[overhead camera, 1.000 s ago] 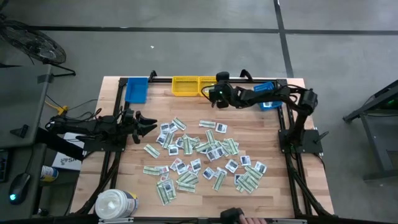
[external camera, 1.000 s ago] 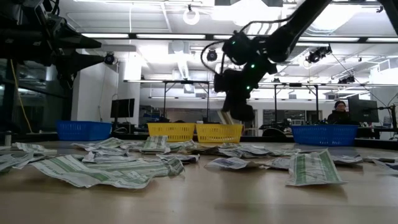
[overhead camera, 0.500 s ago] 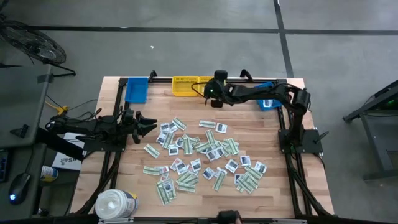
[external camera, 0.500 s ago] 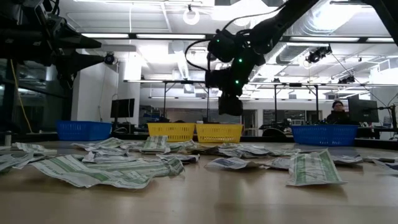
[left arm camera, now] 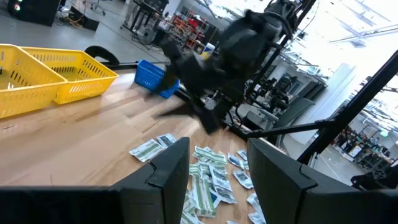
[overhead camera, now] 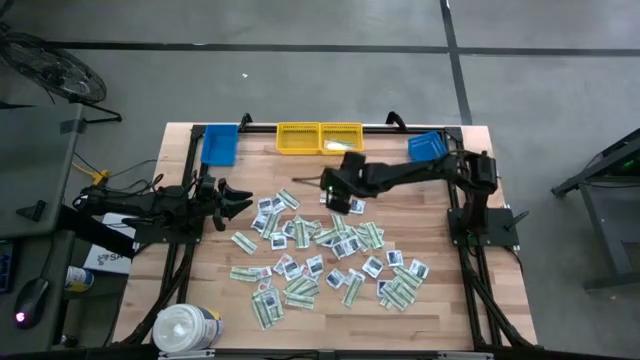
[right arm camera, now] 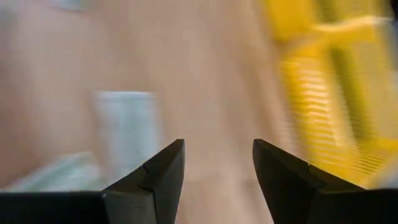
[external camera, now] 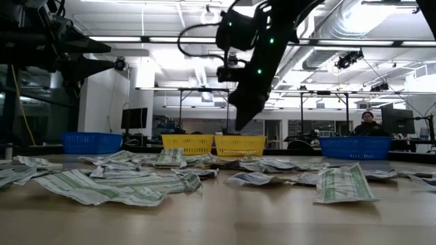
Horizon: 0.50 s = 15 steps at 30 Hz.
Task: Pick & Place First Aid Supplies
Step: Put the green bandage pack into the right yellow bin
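i'm bringing the right gripper, fingers apart and empty, from the yellow bins toward the first aid packets spread just beyond. i'm aiming to single out one edge packet and come straight down. the left gripper is waiting open beside the pile, away from the bins.

Wooden table, scattered packets, bins, tub

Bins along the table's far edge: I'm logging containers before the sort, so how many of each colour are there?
Yellow bins: 2, side by side
Blue bins: 2, the other near the right arm
Total: 4
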### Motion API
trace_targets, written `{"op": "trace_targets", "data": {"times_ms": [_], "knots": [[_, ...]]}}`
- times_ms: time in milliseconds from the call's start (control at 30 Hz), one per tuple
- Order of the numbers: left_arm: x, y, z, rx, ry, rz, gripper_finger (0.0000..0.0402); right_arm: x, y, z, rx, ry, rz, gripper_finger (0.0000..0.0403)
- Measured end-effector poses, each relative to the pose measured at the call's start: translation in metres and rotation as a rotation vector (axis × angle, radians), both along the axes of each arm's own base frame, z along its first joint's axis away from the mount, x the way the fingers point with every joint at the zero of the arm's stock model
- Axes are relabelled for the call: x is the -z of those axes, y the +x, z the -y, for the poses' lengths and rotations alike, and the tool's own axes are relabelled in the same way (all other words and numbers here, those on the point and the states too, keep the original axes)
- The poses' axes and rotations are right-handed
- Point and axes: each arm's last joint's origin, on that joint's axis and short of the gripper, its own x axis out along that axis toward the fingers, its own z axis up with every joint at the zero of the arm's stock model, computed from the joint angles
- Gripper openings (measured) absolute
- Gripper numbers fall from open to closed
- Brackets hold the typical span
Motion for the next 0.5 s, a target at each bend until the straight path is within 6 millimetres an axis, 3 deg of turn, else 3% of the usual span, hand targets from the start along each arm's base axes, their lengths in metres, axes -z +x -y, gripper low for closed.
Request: {"op": "trace_targets", "data": {"times_ms": [133, 500], "knots": [[0.000, 0.000, 0.000, 0.000, 0.000, 0.000, 0.0161, 0.008, 0.002, -0.018, -0.075, 0.075, 0.017, 0.0185], [0.000, 0.000, 0.000, 0.000, 0.000, 0.000, 0.0161, 0.050, 0.020, -0.057, -0.130, -0.056, 0.026, 0.0177]]}}
